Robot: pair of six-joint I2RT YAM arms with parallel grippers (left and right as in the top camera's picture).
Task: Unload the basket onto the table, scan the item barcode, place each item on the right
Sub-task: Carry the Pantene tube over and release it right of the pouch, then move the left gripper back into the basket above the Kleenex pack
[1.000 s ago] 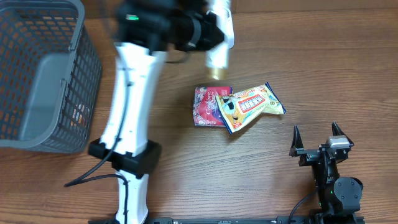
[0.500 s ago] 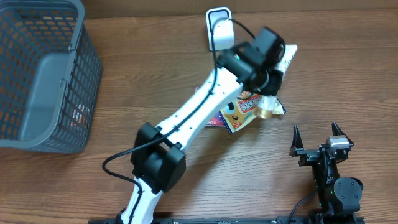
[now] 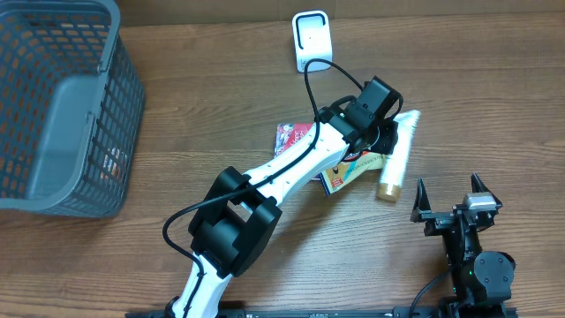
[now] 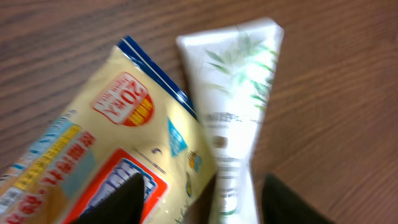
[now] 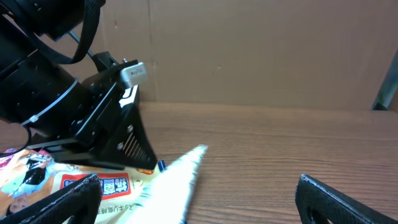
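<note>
Overhead looks straight down; left wrist close above, right wrist level, sharing the tube (image 4: 238,102).

White plastic tube (image 3: 399,150) (image 4: 239,99), green leaf print, gold cap (image 3: 387,188). Just released above wooden table (image 3: 459,97), slightly slanted, cap toward near edge, crimped end away. One long side is beside yellow foil snack packet (image 3: 351,170) (image 4: 93,143).

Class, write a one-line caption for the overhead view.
Left gripper, open, releasing a white tube beside a yellow snack bag; right gripper open, apart.
</note>
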